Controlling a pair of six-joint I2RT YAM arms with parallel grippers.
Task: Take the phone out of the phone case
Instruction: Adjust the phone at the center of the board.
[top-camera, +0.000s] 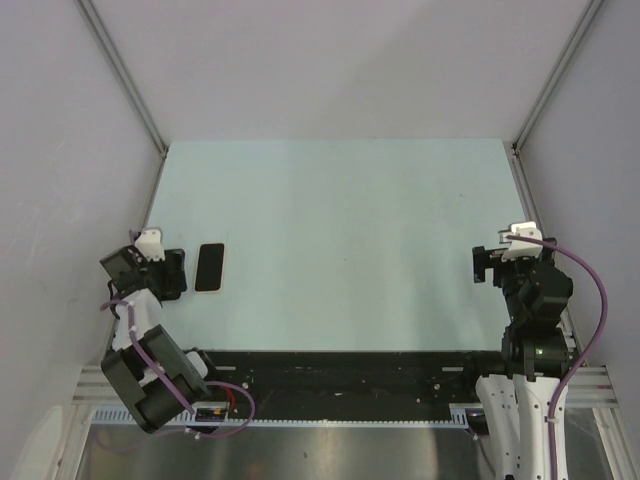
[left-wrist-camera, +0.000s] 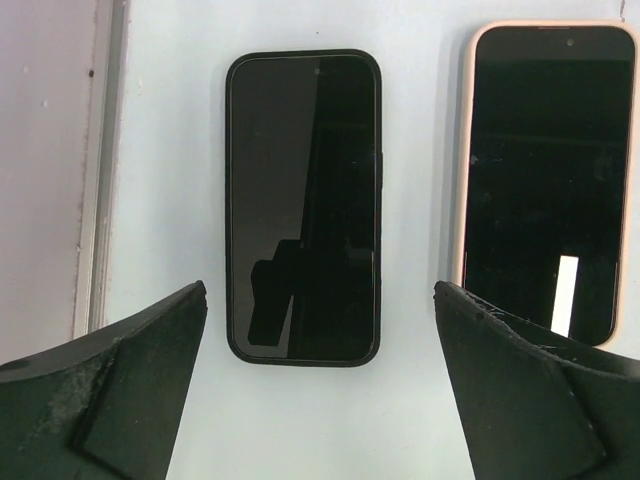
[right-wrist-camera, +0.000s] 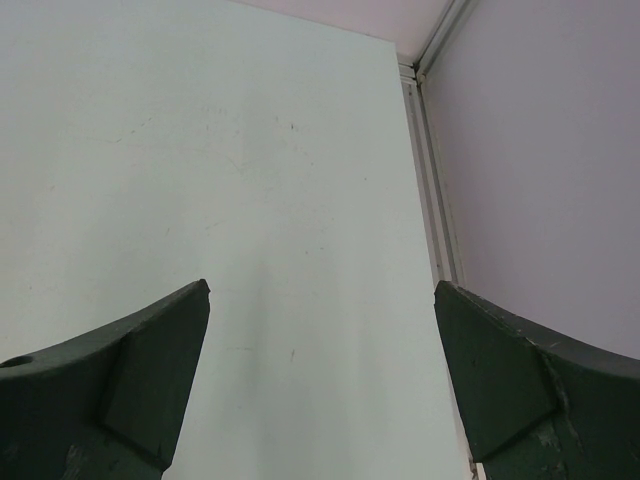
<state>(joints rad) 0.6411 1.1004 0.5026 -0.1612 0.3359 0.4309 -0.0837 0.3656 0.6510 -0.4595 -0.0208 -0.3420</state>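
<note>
The black slab phone (left-wrist-camera: 545, 180) lies screen-up inside its pale peach, round-cornered phone case (left-wrist-camera: 466, 150), flat on the pale blue-green worktop (top-camera: 350, 200) near the left edge. Just beside it, parallel and not touching, lies a second phone with an all-black surround (left-wrist-camera: 303, 205); whether that unit carries a case cannot be told. The step in hand appears to be the approach. First confirm the target: the peach case is the clearer candidate. Pin the case along one long edge with one end effector, then bring the other arm across to peel a corner lip off the phone. A flat item will likely resist a pinch from above, so work at the rim, not the glass. The left end effector (left-wrist-camera: 320, 290) hovers over the worktop with fingers spread fully, the all-black phone framed between them, holding and touching nothing. The right end effector (right-wrist-camera: 322, 290) is likewise spread wide and empty, over bare worktop well apart from both phones.
</note>
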